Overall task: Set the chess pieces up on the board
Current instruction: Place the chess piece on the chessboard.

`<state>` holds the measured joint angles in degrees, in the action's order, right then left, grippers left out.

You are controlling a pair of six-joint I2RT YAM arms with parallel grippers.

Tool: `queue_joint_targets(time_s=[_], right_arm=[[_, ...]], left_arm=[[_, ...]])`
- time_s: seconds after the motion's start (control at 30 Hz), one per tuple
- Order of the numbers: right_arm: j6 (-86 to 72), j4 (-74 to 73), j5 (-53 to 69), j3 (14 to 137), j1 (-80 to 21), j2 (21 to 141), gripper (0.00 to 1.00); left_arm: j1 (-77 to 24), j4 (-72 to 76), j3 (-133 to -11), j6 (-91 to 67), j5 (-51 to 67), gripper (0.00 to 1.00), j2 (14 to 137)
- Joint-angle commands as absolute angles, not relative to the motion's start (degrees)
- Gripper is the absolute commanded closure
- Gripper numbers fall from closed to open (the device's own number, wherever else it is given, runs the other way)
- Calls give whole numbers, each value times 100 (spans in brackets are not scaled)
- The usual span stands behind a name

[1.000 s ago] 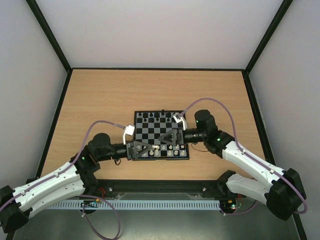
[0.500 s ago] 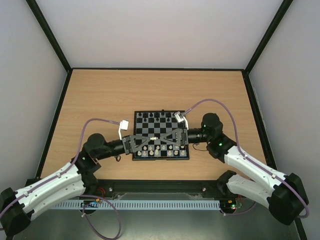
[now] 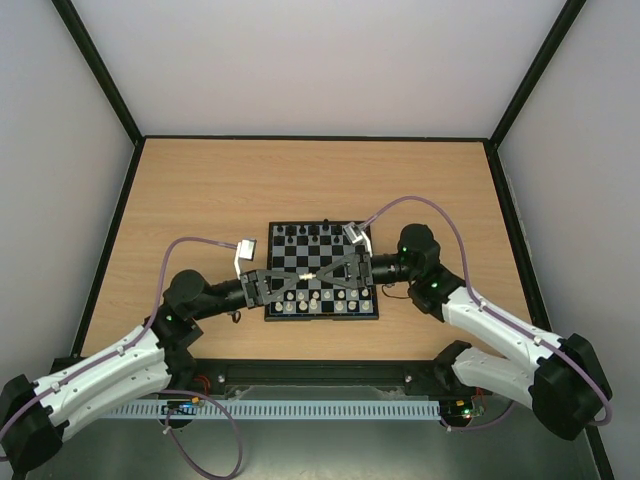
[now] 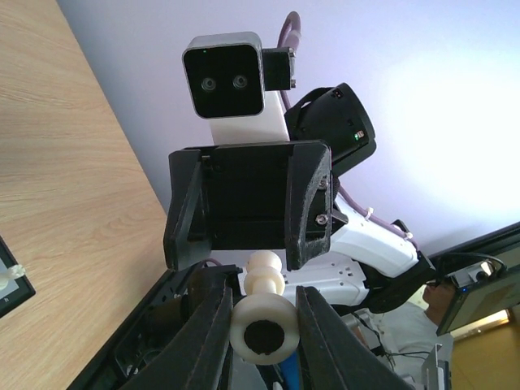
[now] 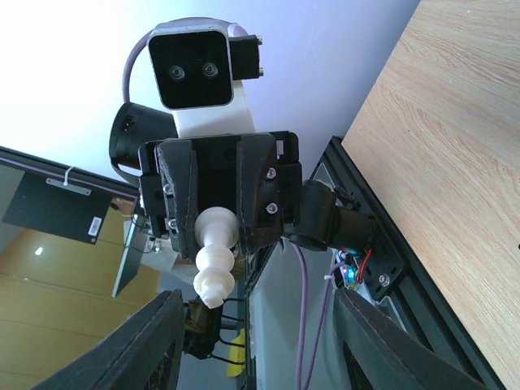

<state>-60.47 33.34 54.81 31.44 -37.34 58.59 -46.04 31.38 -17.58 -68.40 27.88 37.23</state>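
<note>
The board (image 3: 322, 317) lies in the middle of the table, with black chess pieces (image 3: 305, 232) along its far rows and cream ones (image 3: 320, 305) along its near rows. My left gripper (image 3: 300, 278) hovers over the board, shut on the base of a cream chess piece (image 3: 311, 275). In the left wrist view (image 4: 260, 329) the fingers pinch the piece's round base (image 4: 262, 325). My right gripper (image 3: 324, 272) faces it tip to tip, open. In the right wrist view (image 5: 260, 341) its fingers stand wide apart on either side of the piece's head (image 5: 215, 256) without touching it.
Bare wooden table (image 3: 200, 200) surrounds the board, closed in by a black frame and white walls. A board corner (image 4: 10, 284) shows at the left edge of the left wrist view. Purple cables (image 3: 420, 205) loop over both arms.
My left gripper has lifted from the board's near left to above its centre with the cream piece. My right gripper has drawn back slightly and now faces it tip to tip.
</note>
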Motion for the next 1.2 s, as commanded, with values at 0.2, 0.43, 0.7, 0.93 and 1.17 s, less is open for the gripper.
queue_joint_targets(time_s=[0.2,0.43,0.7,0.93,1.17], right_arm=[[-6022,3492,5709,3530,-3730,5977,53],[-5846,3276,5678,3682,-3941,6164,60],[-5697,3129,5633,3766,-4135,6199,68],[-5570,2971,5595,3734,-4169,6138,79],[-5461,2854,5541,3723,-4182,6152,92]], left_arm=[[-4570,3594,-1617,-6935,2885,95,3818],[-4559,3621,-1593,-6934,2874,96,3836],[-4556,3621,-1561,-6926,2866,96,3893],[-4531,3645,-1544,-6942,2852,96,3906],[-4529,3664,-1550,-6961,2871,95,3959]])
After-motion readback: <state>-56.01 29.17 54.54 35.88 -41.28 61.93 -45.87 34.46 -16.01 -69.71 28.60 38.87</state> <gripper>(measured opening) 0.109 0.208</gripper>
